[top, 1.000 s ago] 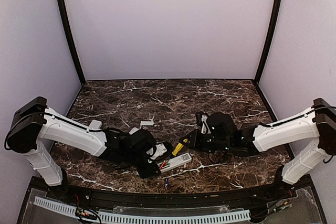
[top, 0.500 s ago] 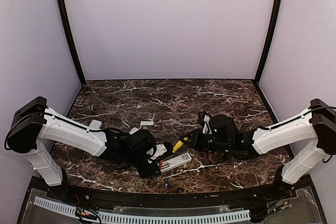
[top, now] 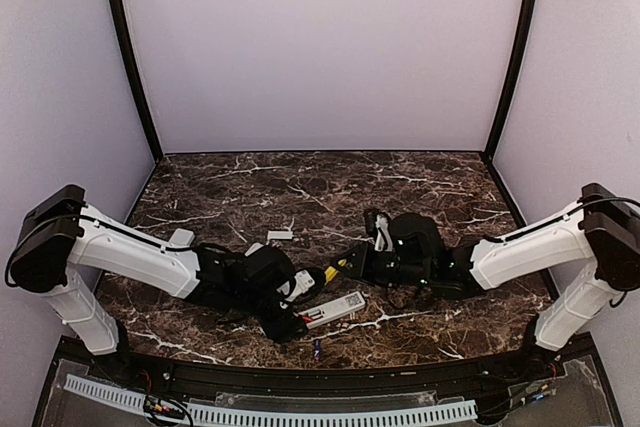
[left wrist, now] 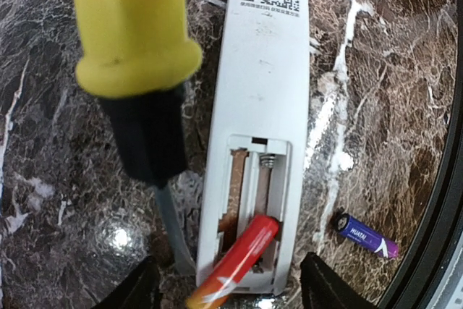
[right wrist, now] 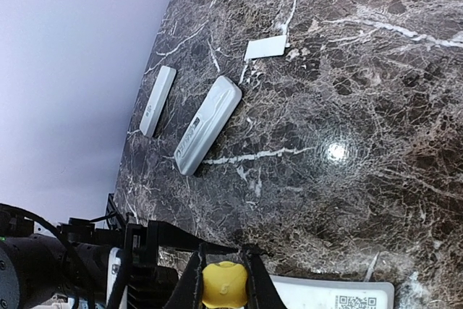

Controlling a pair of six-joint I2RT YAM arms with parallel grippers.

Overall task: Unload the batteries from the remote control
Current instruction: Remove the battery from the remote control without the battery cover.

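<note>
**Tool state.** The left tool (left wrist: 230, 291) has its jaws wide and grips nothing. The raised end of the orange-red battery (left wrist: 239, 262) lies between them. The right tool (right wrist: 223, 281) is closed on the yellow handle of the screwdriver (left wrist: 134, 27).

**Location.** The orange-red battery sits tilted, with its far end in the open bay of the remote (left wrist: 257, 99). 1 blue battery (left wrist: 365, 235) lies on the surface (left wrist: 58, 179) near the remote.

**Handling (judged).** The cell is light, rigid, smooth and prone to roll. Grip across the barrel near the raised end.

**Views.** Only the left wrist view shows the bay contents. Only the right wrist view shows clearly a 2nd remote (right wrist: 208, 124), a 3rd remote (right wrist: 158, 99) and 1 white cover plate (right wrist: 266, 48).
</note>
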